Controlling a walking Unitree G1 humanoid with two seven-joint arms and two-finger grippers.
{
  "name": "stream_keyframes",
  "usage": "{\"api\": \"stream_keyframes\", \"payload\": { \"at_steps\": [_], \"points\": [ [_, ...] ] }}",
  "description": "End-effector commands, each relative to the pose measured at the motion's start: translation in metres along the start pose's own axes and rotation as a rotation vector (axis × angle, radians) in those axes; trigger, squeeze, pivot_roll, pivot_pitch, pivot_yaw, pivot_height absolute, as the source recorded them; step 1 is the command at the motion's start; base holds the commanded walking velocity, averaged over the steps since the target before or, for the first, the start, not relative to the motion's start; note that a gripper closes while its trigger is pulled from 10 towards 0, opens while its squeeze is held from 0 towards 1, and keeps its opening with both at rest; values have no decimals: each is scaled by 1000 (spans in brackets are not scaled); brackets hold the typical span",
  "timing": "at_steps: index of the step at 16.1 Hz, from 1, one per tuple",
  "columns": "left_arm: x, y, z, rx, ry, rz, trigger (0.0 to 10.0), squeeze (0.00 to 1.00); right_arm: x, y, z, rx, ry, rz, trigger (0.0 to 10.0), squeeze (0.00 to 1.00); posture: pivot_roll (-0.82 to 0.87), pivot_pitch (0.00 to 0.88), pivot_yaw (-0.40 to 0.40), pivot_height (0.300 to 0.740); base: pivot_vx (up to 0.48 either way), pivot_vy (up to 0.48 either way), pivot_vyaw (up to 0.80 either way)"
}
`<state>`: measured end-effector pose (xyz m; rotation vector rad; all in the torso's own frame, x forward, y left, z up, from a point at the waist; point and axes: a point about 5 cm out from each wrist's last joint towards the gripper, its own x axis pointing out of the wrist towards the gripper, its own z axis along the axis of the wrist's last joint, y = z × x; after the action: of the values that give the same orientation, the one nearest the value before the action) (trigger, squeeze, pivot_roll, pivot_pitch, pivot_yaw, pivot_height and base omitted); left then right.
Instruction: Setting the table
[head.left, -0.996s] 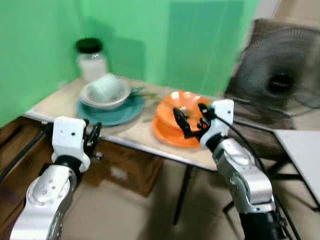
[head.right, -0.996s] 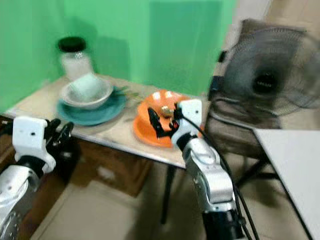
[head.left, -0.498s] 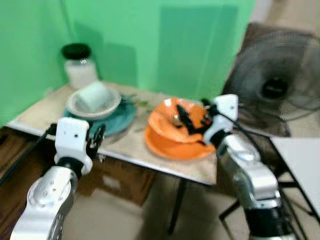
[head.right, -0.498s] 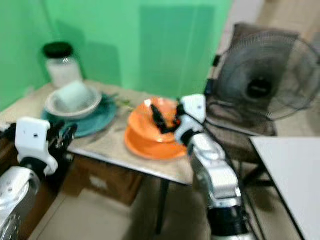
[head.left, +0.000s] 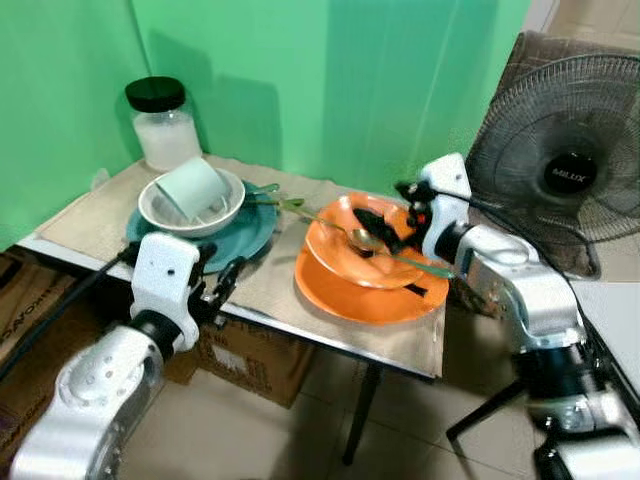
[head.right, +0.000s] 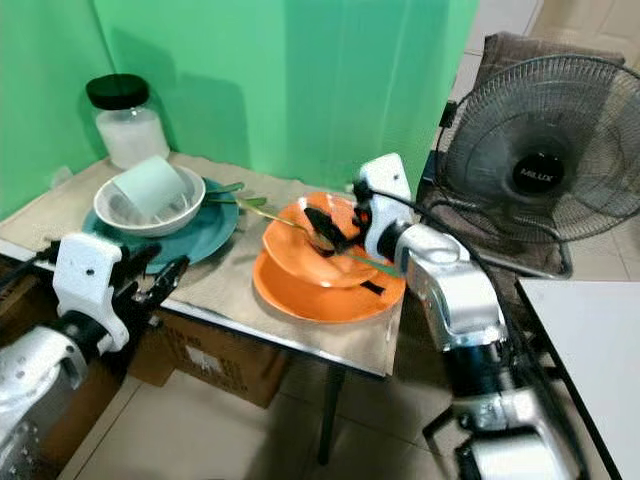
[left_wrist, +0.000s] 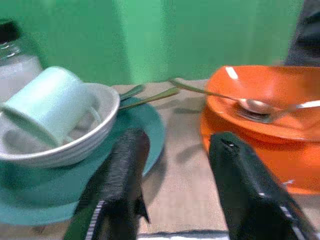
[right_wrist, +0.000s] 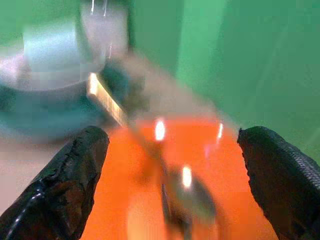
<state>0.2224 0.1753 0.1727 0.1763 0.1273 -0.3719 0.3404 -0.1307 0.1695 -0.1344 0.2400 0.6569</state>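
On the table (head.left: 262, 290) an orange bowl (head.left: 352, 238) sits on an orange plate (head.left: 350, 292), and a spoon (head.left: 362, 238) lies in the bowl with its handle reaching back toward the teal plate (head.left: 245, 232). The right gripper (head.left: 385, 222) hangs just over the far side of the orange bowl, above the spoon — its fingers (right_wrist: 75, 175) are spread wide with nothing between them. On the teal plate stands a white bowl (head.left: 165, 212) with a pale green mug (head.left: 193, 187) tipped on its side inside it, and more cutlery (head.left: 272, 201) rests between the two plates. The left gripper (head.left: 222, 280) waits at the near edge of the table, just in front of the teal plate, its fingers (left_wrist: 122, 175) parted and empty. A lidded glass jar (head.left: 163, 125) stands behind the white bowl against the green backdrop (head.left: 330, 80) — a floor fan (head.left: 565, 170) sits off to the right of the table.
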Motion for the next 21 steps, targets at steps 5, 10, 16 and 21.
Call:
{"api": "stream_keyframes", "payload": {
  "at_steps": [5, 10, 16, 21],
  "points": [
    [-4, 0, 2, 71, 74, -151, 10000, 918, 14, -20, 9, -95, 241, 86, 10000, 1000, 74, 0, -44, 740, 0, 0, 0],
    [-8, -9, 7, 112, 141, -369, 10000, 0, 30, -22, 4, -185, 489, 133, 7255, 0, 79, 0, -57, 740, 0, 0, 0],
    [-10, -10, 9, 125, 165, -417, 10000, 0, 35, -27, -1, -178, 612, 88, 0, 0, 83, 0, -65, 740, 0, 0, 0],
    [-11, -11, 7, 117, 180, -432, 10000, 0, 41, -24, -9, -120, 614, 62, 0, 0, 88, 0, -64, 740, 0, 0, 0]
  ]
}}
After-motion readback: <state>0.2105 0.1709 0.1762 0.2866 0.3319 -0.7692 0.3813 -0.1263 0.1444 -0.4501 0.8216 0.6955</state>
